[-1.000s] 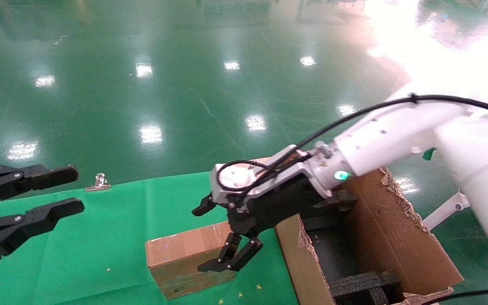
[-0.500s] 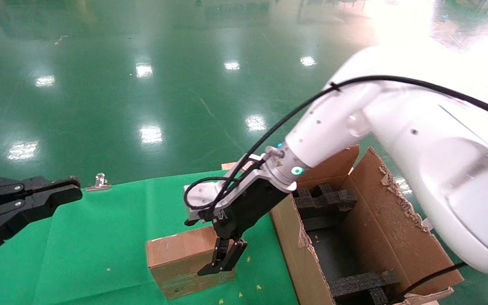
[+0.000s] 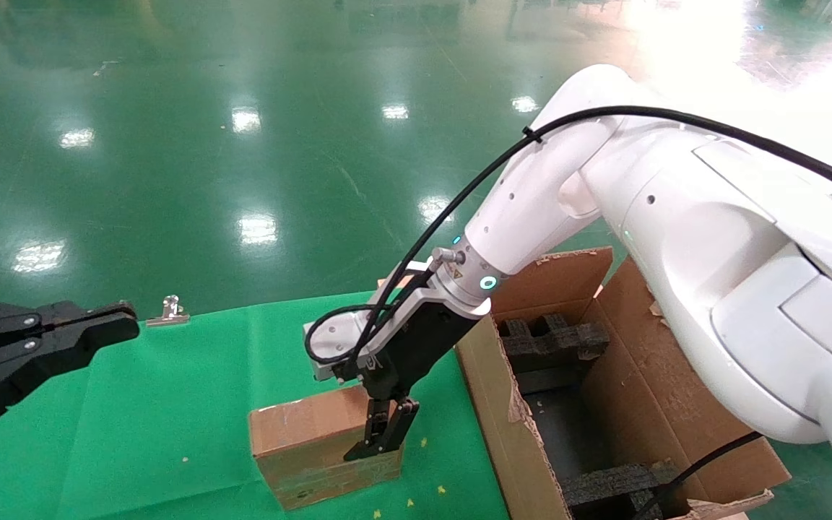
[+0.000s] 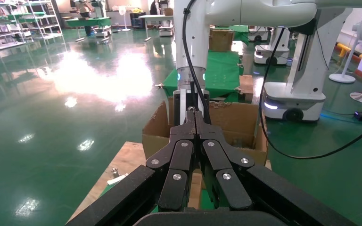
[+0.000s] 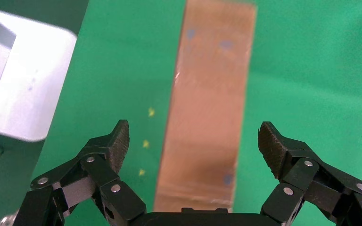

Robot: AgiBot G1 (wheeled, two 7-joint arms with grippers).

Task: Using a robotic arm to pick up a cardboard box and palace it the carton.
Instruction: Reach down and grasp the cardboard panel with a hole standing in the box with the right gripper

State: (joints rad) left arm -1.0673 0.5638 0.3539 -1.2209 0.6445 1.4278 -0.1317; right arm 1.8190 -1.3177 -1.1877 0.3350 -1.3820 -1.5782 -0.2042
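Note:
The cardboard box (image 3: 305,435), small, brown and taped, lies on the green cloth near the table's front. The robotic arm (image 3: 604,195), white with a teal ring, reaches down from the right. Its right gripper (image 3: 376,442) points down at the box's right end. In the right wrist view the box (image 5: 212,94) lies between the open right gripper's (image 5: 194,147) pads, apart from both. The carton (image 3: 676,404) stands open just to the right of the box, with black foam blocks (image 3: 553,339) inside. My left gripper (image 3: 109,326) is shut and empty at the left edge; its own view shows it (image 4: 191,118).
A silver clip (image 3: 168,310) sits at the table's far edge. The green cloth (image 3: 170,404) covers the table left of the box. The carton (image 4: 238,123) also shows beyond the left gripper. A white body part (image 5: 16,84) lies beside the cloth in the right wrist view.
The right arm has swung left and down, turning its gripper to point down over the box's right end. The left gripper has gone from open to shut.

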